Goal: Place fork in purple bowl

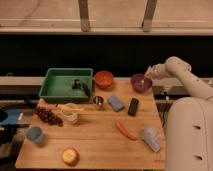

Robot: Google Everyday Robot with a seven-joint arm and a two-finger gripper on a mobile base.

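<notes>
Wooden table (100, 145): gripper (148, 72) opens to release the fork (144, 79) into the bowl (141, 83); placing step

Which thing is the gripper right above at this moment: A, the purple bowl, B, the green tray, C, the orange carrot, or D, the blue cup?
A: the gripper sits at the back right of the table, just over the rim of the purple bowl, with the pale fork reaching down into it.
</notes>
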